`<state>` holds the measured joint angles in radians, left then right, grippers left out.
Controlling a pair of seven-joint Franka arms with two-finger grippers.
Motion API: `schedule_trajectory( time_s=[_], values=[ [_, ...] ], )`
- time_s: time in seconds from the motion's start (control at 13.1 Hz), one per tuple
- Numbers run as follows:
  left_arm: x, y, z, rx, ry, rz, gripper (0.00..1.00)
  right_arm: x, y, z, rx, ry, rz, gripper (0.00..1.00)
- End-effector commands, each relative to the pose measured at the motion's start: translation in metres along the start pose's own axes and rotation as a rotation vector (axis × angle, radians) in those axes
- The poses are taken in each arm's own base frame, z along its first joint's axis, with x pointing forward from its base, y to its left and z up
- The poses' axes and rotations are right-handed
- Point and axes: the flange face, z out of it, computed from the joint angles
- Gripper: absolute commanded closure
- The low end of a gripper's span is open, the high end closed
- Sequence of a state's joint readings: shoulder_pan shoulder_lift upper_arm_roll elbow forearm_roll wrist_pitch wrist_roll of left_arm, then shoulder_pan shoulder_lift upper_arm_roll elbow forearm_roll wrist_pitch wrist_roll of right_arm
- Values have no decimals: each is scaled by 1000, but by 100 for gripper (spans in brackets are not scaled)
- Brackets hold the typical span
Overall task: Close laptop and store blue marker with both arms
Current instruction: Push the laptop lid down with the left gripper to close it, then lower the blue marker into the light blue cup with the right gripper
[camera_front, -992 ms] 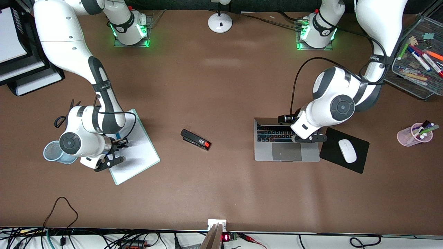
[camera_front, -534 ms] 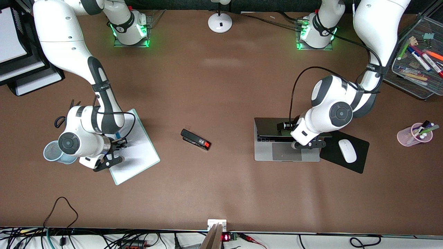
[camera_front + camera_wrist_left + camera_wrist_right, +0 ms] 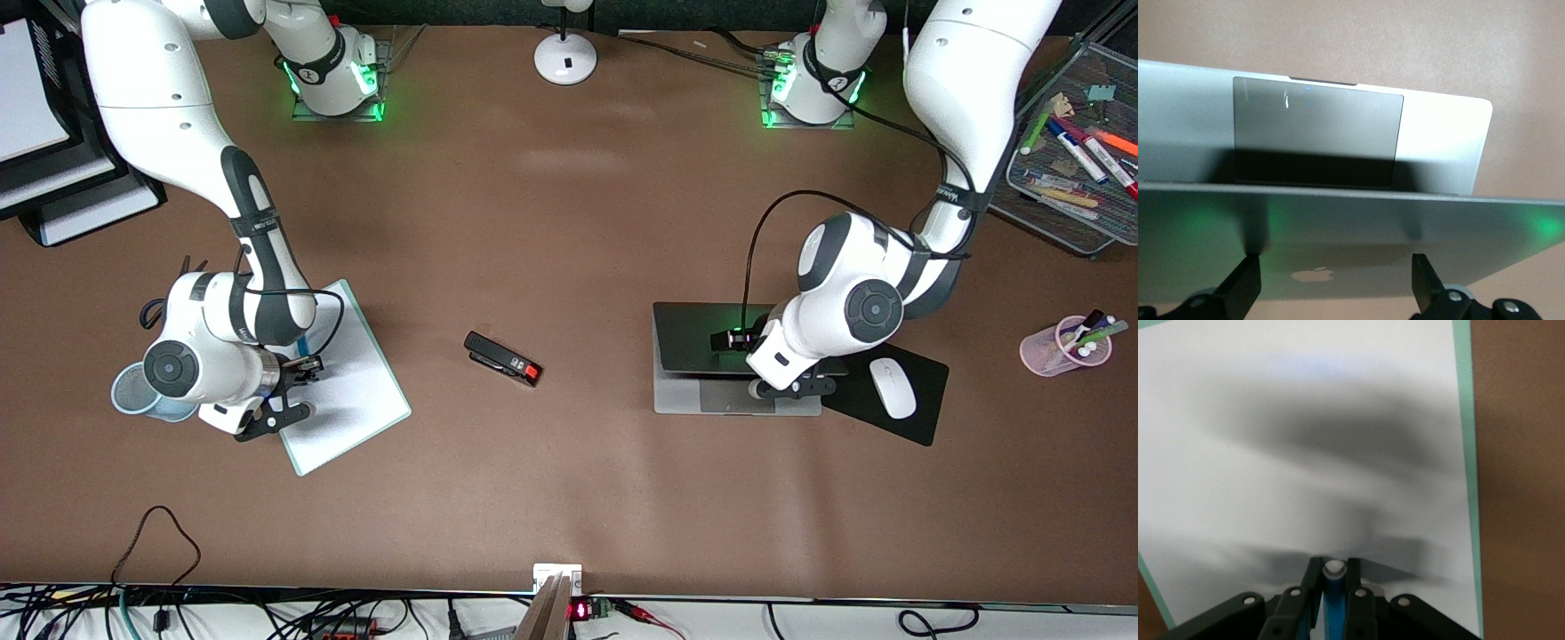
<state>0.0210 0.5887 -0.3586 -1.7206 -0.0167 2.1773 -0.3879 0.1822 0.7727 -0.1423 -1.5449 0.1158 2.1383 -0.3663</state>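
Lid has dropped over the keys in the last second; only the trackpad strip shows, so the laptop [image 3: 711,356] is nearly shut. Left gripper [image 3: 1331,283], fingers spread, presses the silver lid. Right gripper [image 3: 1331,583] over the clipboard [image 3: 356,382], clenched on the blue marker [image 3: 1333,607], whitish end protruding past the fingertips.

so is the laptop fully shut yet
No, the laptop lid is tilted well down, yet the trackpad still shows in the gap under it, with the left gripper on the lid.
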Motion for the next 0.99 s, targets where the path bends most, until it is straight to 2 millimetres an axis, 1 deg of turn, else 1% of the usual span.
schedule_trajectory(
  time_s=[0.0,0.15,0.23,0.31,0.38,0.46,0.53,0.69,0.76,0.84,0.92],
  values=[
    [12,1,11,0,22,2,0,1,2,-9,13,16,-3,93],
    [18,-4,15,5,26,-7,0,9,5,-52,-6,85,-10,93],
    [19,-6,19,8,24,-10,0,8,5,-77,-11,111,-11,93],
    [21,-8,23,9,21,-12,0,5,5,-104,-25,144,-14,93],
    [24,-9,23,8,39,-11,0,2,2,-137,-31,189,-24,93],
    [27,-12,29,15,44,-10,0,-4,-2,-166,-38,219,-48,93],
    [27,-12,31,18,50,-4,0,-11,-3,-184,-29,225,-85,93],
    [28,-12,37,18,49,-3,0,-27,9,-224,-24,281,-160,93],
    [29,-13,41,20,47,-2,0,-33,15,-238,-1,325,-219,93],
    [29,-12,43,20,55,3,0,-40,25,-249,22,369,-276,93],
    [31,-15,51,18,55,-1,0,-47,39,-254,34,399,-313,93]
  ],
)
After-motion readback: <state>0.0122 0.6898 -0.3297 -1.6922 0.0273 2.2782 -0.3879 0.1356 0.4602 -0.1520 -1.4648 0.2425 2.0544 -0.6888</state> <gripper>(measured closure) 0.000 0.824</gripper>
